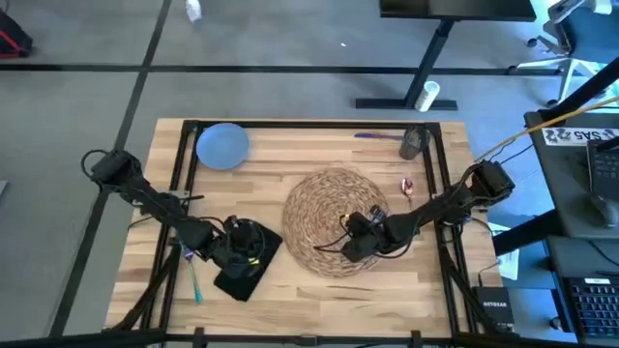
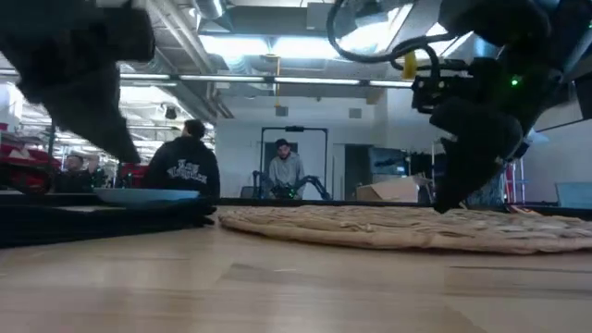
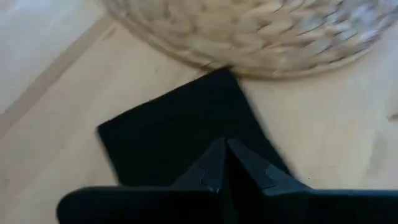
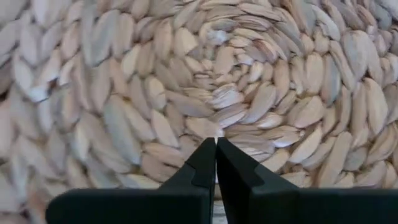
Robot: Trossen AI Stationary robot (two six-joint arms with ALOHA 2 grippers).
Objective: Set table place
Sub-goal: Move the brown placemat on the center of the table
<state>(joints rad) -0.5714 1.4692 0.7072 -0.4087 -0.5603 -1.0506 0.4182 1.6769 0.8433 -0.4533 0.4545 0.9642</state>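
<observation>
The round woven straw placemat (image 1: 334, 220) lies flat at the table's middle. My right gripper (image 4: 216, 142) is shut, with its tips over the mat's middle (image 1: 353, 237). The black napkin (image 1: 247, 273) lies flat to the mat's left near side. My left gripper (image 3: 225, 144) is shut above it (image 1: 244, 246). The teal fork (image 1: 195, 282) lies left of the napkin. The pale blue plate (image 1: 222, 145) sits at the far left corner and the grey cup (image 1: 413, 143) at the far right. My left gripper's shut tips stand over the napkin's middle (image 3: 186, 130), slanting down from the table's left; whether they touch it I cannot tell. My right gripper's shut fingertips (image 2: 446, 205) meet the placemat's top near its middle (image 4: 211, 127), coming down from the right. The mat lies flat.
A purple-handled piece of cutlery (image 1: 372, 136) lies at the far edge beside the cup. Another small piece (image 1: 407, 186) lies right of the mat. Black frame bars (image 1: 181, 164) run along the table's sides. People sit in the room beyond the table (image 2: 282, 171).
</observation>
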